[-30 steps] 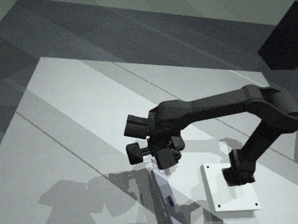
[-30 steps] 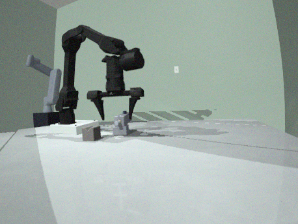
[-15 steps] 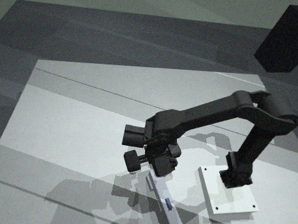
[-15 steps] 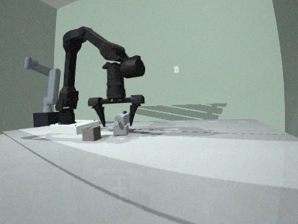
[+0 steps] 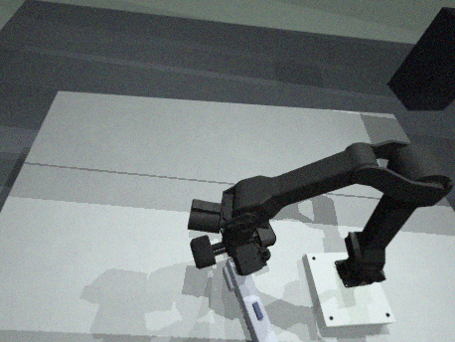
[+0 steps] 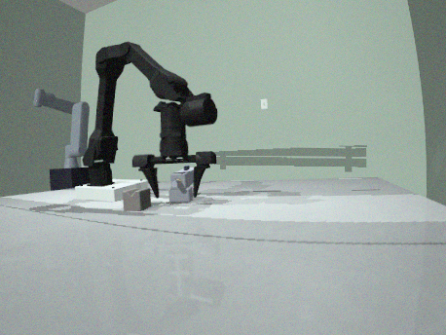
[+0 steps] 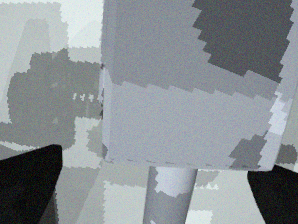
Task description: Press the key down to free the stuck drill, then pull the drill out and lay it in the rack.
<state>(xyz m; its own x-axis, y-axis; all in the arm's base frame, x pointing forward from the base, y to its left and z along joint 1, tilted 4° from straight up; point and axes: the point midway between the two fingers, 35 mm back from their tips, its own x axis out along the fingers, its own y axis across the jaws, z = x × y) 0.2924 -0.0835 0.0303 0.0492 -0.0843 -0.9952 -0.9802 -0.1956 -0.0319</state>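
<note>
Dark block beyond table; wall switch

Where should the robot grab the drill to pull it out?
Probably on the short round stub that sticks out below the grey block; it is part of the drill, as the block seems to be. The open gripper hangs fingers-down over it, one finger on each side, so coming from above and pinching across the stub looks best. It is narrow, so the grip must be centred.
</note>
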